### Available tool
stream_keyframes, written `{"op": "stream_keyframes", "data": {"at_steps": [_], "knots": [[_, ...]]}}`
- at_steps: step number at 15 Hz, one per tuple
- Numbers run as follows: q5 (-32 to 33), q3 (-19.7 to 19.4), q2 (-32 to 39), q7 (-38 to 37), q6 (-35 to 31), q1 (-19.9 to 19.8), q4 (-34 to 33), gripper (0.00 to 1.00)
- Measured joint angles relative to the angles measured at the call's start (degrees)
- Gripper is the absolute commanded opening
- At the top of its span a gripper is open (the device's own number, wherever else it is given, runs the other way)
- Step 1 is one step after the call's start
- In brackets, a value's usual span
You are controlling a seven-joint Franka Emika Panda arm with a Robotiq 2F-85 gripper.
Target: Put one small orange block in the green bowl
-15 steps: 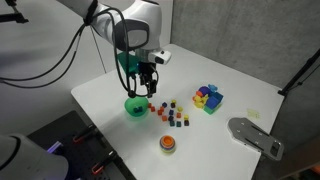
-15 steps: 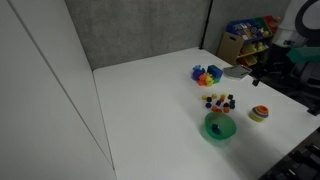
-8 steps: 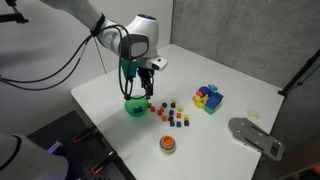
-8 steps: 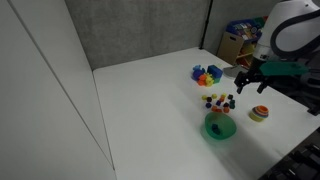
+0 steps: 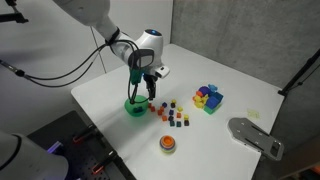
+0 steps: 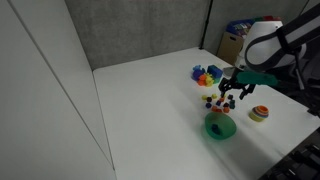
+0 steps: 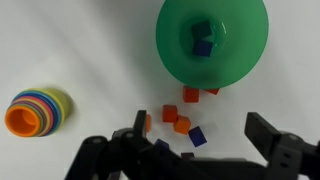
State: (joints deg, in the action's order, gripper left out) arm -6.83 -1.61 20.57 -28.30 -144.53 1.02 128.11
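The green bowl (image 7: 175, 50) fills the top of the wrist view, with a green and a blue cube inside; it also shows in both exterior views (image 5: 135, 107) (image 6: 219, 127). Several tiny cubes lie just below it. An orange block (image 7: 182, 125) lies beside a red-orange one (image 7: 170, 113) and a blue one (image 7: 198, 136). Another orange block (image 7: 148, 122) lies partly hidden against the left finger. My gripper (image 7: 203, 135) is open and empty, hanging over these cubes, its jaws wide apart on either side of them. It also shows in both exterior views (image 5: 143, 93) (image 6: 235, 93).
A rainbow set of nested cups with an orange top (image 7: 35, 110) (image 5: 167, 144) stands apart from the cubes. A pile of bigger multicoloured blocks (image 5: 208, 97) (image 6: 206, 74) lies further along the white table (image 5: 110, 85). A grey flat object (image 5: 255, 136) sits at the table's corner.
The arm has swung in and lowered, but is still well above the tiny cubes beside the green bowl. The gripper stays open; no object has moved.
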Motion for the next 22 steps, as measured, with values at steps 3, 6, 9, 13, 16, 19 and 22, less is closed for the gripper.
{"op": "stream_keyframes", "data": {"at_steps": [3, 6, 9, 13, 16, 19, 22], "knots": [[-1.3, -0.1, 4.2, 0.1, -3.0, 0.0, -2.1, 1.00], [-1.6, -0.1, 7.9, 0.4, -6.7, 0.0, -3.2, 1.00], [-1.6, -0.1, 11.2, 0.5, -9.6, 0.0, -4.0, 1.00], [-2.1, -0.2, 15.1, 0.5, -12.6, 0.0, -5.5, 1.00], [-2.9, -0.7, 18.0, 0.5, -14.2, 0.4, -6.7, 1.00], [-3.5, -1.1, 20.6, 0.5, -16.0, 0.9, -7.3, 1.00], [-4.3, -1.1, 22.5, 0.5, -17.1, 1.4, -7.8, 1.00]]}}
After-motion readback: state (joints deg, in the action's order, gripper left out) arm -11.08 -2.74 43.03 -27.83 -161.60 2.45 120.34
